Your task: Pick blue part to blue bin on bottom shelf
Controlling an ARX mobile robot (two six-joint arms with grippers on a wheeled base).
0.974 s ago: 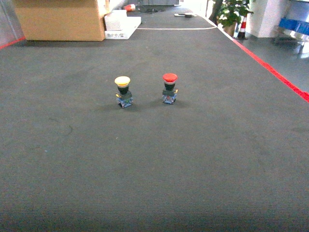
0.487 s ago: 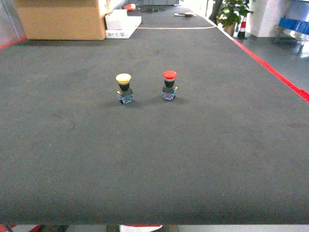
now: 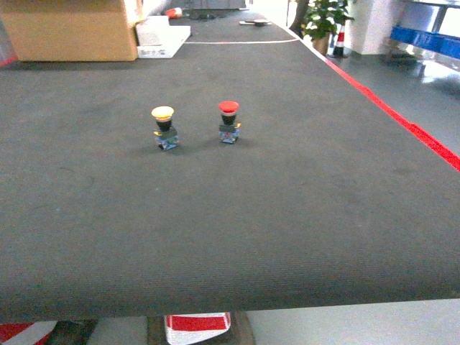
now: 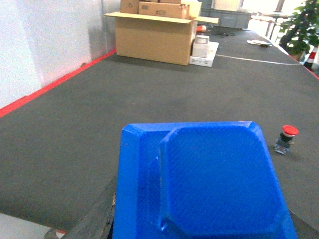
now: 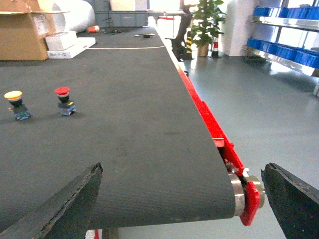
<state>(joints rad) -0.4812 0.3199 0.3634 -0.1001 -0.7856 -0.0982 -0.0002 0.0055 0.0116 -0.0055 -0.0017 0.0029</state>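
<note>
Blue part [image 4: 209, 184] is sitting clamped in my left gripper [image 4: 199, 219]; my right gripper [image 5: 184, 199] is hanging wide and empty. Carrying to the bin, on the shelves at the right, is remaining.

1. The right gripper [image 5: 182, 199] is hanging over the belt's [image 5: 129, 129] near end, its two fingers [image 5: 60, 201] spread wide apart with nothing between them.
2. A yellow button [image 5: 15, 104] and a red button [image 5: 64, 100] are standing upright near the belt's middle, apart from each other.
3. A red rail [image 5: 209, 124] is running along the belt's right edge.
</note>
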